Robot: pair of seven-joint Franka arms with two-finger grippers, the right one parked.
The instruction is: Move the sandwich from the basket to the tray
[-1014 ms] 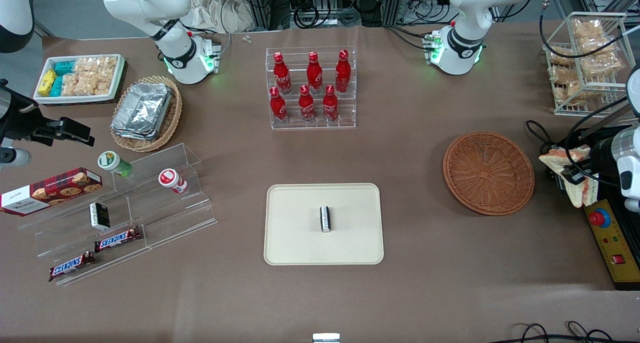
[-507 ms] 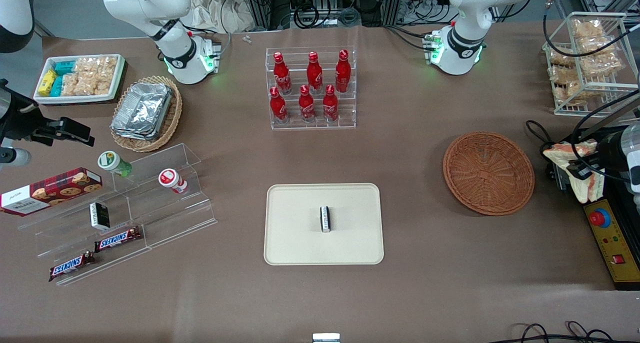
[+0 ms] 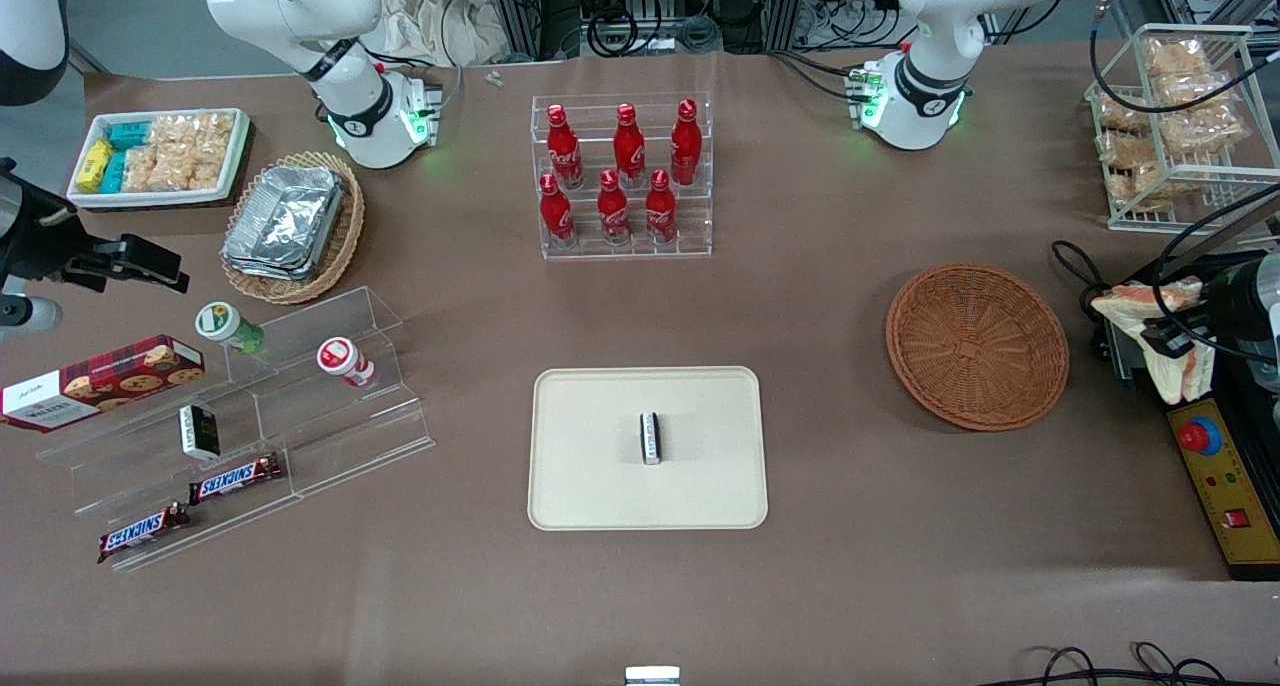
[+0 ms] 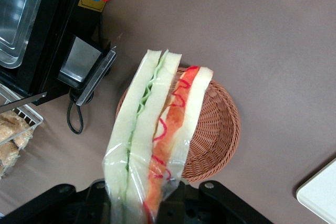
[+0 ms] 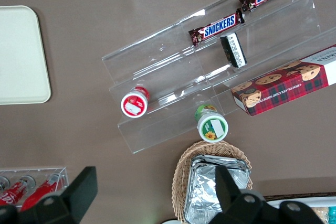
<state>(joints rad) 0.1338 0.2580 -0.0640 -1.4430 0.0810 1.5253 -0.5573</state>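
Observation:
The sandwich (image 3: 1165,336), a plastic-wrapped wedge of cream bread with red-orange and green filling (image 4: 157,145), hangs in the air at the working arm's end of the table. My gripper (image 3: 1175,334) is shut on one end (image 4: 147,211) of it, raised above the table beside the basket. The reddish-brown wicker basket (image 3: 977,346) holds nothing and shows partly under the sandwich (image 4: 215,135). The beige tray (image 3: 600,486) lies mid-table toward the front camera, its corner showing in the wrist view (image 4: 320,195).
A small black-and-white packet (image 3: 650,437) lies on the tray. A black control box with a red button (image 3: 1215,466) sits under my gripper. A wire rack of snacks (image 3: 1175,126) and a rack of red bottles (image 3: 622,176) stand farther from the front camera.
My gripper has carried the sandwich a little farther from the basket, toward the table's end, and slightly up. The basket and tray have not moved.

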